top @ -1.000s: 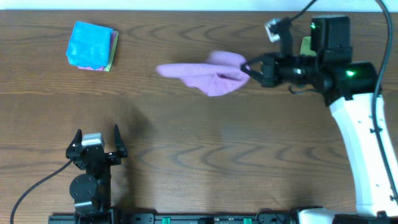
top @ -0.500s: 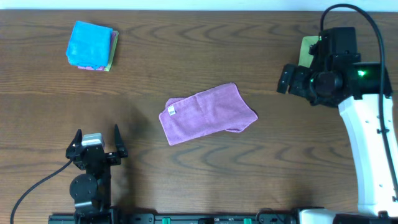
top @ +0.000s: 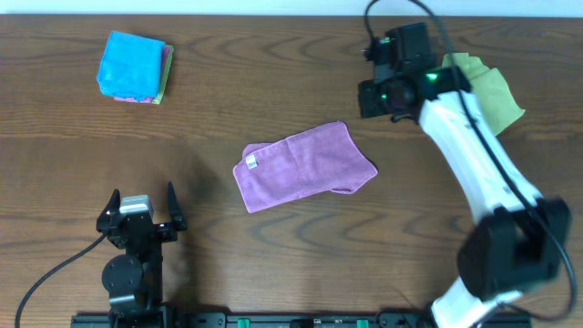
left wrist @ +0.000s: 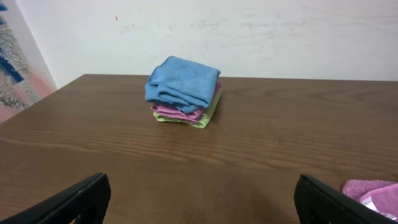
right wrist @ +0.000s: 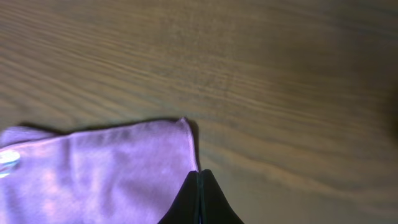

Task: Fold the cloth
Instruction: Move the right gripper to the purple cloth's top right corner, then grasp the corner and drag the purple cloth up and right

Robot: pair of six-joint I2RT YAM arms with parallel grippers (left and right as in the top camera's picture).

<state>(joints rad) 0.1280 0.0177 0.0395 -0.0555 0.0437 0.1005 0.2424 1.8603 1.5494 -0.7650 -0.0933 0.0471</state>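
The cloth (top: 305, 167), soft and limp, is best pinched at a corner; right gripper (right wrist: 199, 190) is closed on nothing, left gripper (top: 142, 199) spread.

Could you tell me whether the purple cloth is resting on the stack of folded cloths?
No, the purple cloth lies flat on the table, apart from the stack.

This looks like a robotics lab bench, not a home. A bare wood-grain table (top: 273, 264) carries two robot arms, a small black arm (top: 137, 246) at the near left and a white arm (top: 474, 162) on the right, and black cables (top: 50, 269) trail from them. A black rail (top: 273, 321) runs along the near edge. Behind the table stands a plain, scuffed white wall (left wrist: 249, 31). On the table lie cleaning cloths: a folded stack (top: 135, 66) far left, a purple cloth (top: 305, 166) in the middle and a green cloth (top: 492, 87) far right.
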